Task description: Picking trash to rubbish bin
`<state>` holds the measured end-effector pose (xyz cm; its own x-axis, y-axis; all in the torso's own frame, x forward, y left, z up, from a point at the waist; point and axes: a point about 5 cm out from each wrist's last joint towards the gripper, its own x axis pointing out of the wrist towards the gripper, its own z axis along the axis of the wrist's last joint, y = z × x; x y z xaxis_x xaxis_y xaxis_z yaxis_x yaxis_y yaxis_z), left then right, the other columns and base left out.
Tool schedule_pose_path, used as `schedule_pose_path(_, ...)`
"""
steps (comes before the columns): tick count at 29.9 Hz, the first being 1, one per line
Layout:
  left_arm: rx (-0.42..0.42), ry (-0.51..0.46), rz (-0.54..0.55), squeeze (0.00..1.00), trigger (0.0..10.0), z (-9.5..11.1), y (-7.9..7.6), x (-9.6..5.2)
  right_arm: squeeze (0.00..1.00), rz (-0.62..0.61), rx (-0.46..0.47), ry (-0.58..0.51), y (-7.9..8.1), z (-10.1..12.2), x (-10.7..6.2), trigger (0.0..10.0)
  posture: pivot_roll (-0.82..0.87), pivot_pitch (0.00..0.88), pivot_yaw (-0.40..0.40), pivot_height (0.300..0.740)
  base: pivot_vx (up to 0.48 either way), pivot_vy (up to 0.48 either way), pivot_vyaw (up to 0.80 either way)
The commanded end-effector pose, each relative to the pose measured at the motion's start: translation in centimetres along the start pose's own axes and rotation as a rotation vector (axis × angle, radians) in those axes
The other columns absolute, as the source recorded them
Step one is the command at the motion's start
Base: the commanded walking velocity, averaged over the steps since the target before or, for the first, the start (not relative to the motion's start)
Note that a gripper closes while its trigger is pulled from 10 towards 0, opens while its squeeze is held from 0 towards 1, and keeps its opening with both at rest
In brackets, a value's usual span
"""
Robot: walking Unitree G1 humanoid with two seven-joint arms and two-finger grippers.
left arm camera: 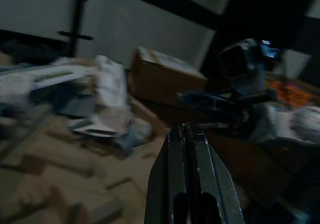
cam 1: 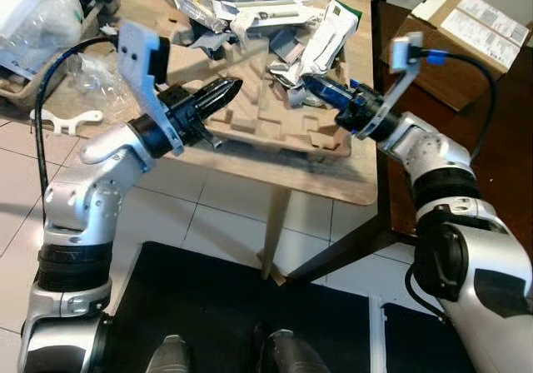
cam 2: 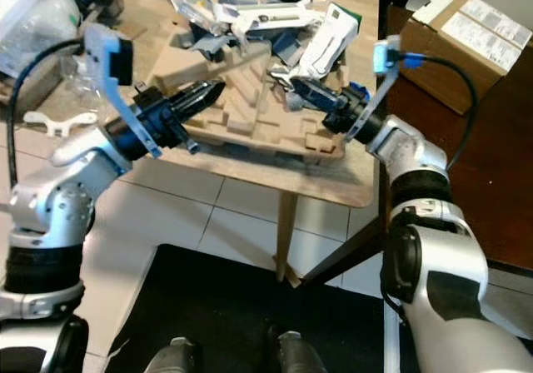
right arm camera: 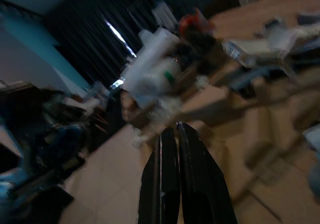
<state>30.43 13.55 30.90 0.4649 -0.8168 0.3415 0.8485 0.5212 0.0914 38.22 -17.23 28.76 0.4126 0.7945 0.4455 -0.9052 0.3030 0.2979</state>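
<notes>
A heap of trash lies on a wooden table: torn white and blue packaging, grey scraps, and a brown moulded cardboard insert at the front. My left gripper hovers over the insert's left end, shut with nothing between its fingers. My right gripper reaches in from the right above the insert's right end, beside a crumpled white wrapper. It is shut too, and its fingers are pressed together and empty.
A brown cardboard box sits on another, dark table at the right. Clear plastic bags and a bottle lie at the table's far left. White tiles and a black mat lie under the table.
</notes>
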Motion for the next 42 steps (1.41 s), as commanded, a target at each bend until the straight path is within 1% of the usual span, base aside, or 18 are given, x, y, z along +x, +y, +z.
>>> schedule_pose_path(1, -0.011, 0.046, -0.109, 0.0, 10.0, -0.1, -1.2, -0.3, 0.0, 0.036, 0.029, -0.018, 0.5, -0.1, -1.0, 10.0, 0.08, 0.262, -0.08, 0.74, 0.0, 0.0, 0.0)
schedule_pose_path(3, -0.018, 0.082, -0.154, 0.0, 10.0, -0.4, -1.6, -0.6, 0.0, 0.063, 0.044, -0.012, 0.9, -0.3, -1.3, 10.0, 0.08, 0.262, -0.077, 0.74, 0.0, 0.0, 0.0)
schedule_pose_path(5, -0.053, 0.187, -0.256, 0.0, 10.0, -1.4, -2.6, -1.7, 0.0, 0.123, 0.067, 0.034, 2.0, -1.1, -2.0, 10.0, 0.08, 0.261, -0.071, 0.74, 0.0, 0.0, 0.0)
schedule_pose_path(7, -0.118, 0.285, -0.351, 0.0, 10.0, -2.3, -3.7, -2.9, 0.0, 0.171, 0.106, 0.077, 3.2, -2.1, -2.7, 10.0, 0.07, 0.259, -0.066, 0.74, 0.0, 0.0, 0.0)
schedule_pose_path(9, -0.174, 0.338, -0.406, 0.0, 10.0, -2.9, -4.5, -3.6, 0.0, 0.208, 0.143, 0.098, 4.2, -2.7, -3.1, 10.0, 0.07, 0.26, -0.066, 0.74, 0.0, 0.0, 0.0)
schedule_pose_path(12, -0.215, 0.359, -0.438, 0.0, 10.0, -3.1, -5.0, -4.0, 0.0, 0.237, 0.168, 0.111, 4.9, -3.1, -3.6, 10.0, 0.07, 0.26, -0.066, 0.74, 0.0, 0.0, 0.0)
schedule_pose_path(13, -0.247, 0.381, -0.464, 0.0, 10.0, -3.3, -5.4, -4.4, 0.0, 0.274, 0.196, 0.124, 5.9, -3.3, -4.0, 10.0, 0.07, 0.261, -0.065, 0.74, 0.0, 0.0, 0.0)
schedule_pose_path(18, -0.278, 0.407, -0.501, 0.0, 10.0, -3.4, -5.9, -4.9, 0.0, 0.327, 0.243, 0.138, 7.3, -3.4, -4.5, 10.0, 0.07, 0.258, -0.065, 0.74, 0.0, 0.0, 0.0)
schedule_pose_path(21, -0.321, 0.478, -0.557, 0.0, 10.0, -3.8, -6.9, -5.8, 0.0, 0.415, 0.302, 0.205, 9.9, -4.0, -5.3, 10.0, 0.07, 0.255, -0.065, 0.74, 0.0, 0.0, 0.0)
schedule_pose_path(23, -0.32, 0.5, -0.557, 0.0, 10.0, -4.1, -7.0, -6.0, 0.0, 0.424, 0.305, 0.224, 10.2, -4.2, -5.5, 10.0, 0.07, 0.255, -0.065, 0.74, 0.0, 0.0, 0.0)
schedule_pose_path(26, -0.303, 0.571, -0.533, 0.0, 10.0, -5.1, -7.1, -6.3, 0.0, 0.433, 0.302, 0.274, 10.9, -4.8, -5.8, 10.0, 0.07, 0.255, -0.064, 0.74, 0.0, 0.0, 0.0)
schedule_pose_path(28, -0.262, 0.652, -0.474, 0.0, 10.0, -6.8, -6.9, -6.6, 0.0, 0.412, 0.287, 0.341, 11.1, -5.7, -6.2, 10.0, 0.07, 0.256, -0.063, 0.74, 0.0, 0.0, 0.0)
schedule_pose_path(30, -0.243, 0.675, -0.454, 0.0, 10.0, -7.4, -6.9, -6.8, 0.0, 0.401, 0.283, 0.365, 11.2, -6.1, -6.4, 10.0, 0.07, 0.256, -0.063, 0.74, 0.0, 0.0, 0.0)
schedule_pose_path(33, -0.21, 0.741, -0.362, 0.0, 10.0, -9.3, -6.6, -7.1, 0.0, 0.346, 0.248, 0.482, 11.2, -7.7, -6.9, 10.0, 0.07, 0.255, -0.06, 0.74, 0.0, 0.0, 0.0)
schedule_pose_path(36, -0.188, 0.784, -0.289, 0.0, 10.0, -10.9, -6.4, -7.7, 0.0, 0.281, 0.205, 0.587, 10.9, -9.5, -7.4, 10.0, 0.07, 0.255, -0.056, 0.74, 0.0, 0.0, 0.0)
schedule_pose_path(37, -0.174, 0.801, -0.23, 0.0, 10.0, -11.7, -6.1, -7.9, 0.0, 0.234, 0.169, 0.631, 10.4, -10.3, -7.6, 10.0, 0.07, 0.256, -0.055, 0.74, 0.0, 0.0, 0.0)
schedule_pose_path(38, -0.174, 0.801, -0.23, 0.0, 10.0, -11.7, -6.1, -7.9, 0.0, 0.234, 0.169, 0.631, 10.4, -10.3, -7.6, 10.0, 0.07, 0.256, -0.055, 0.74, 0.0, 0.0, 0.0)
schedule_pose_path(42, -0.132, 0.85, -0.072, 0.0, 10.0, -14.2, -5.7, -8.7, 0.0, 0.101, 0.05, 0.763, 9.1, -12.7, -8.4, 10.0, 0.06, 0.254, -0.053, 0.74, 0.0, 0.0, 0.0)
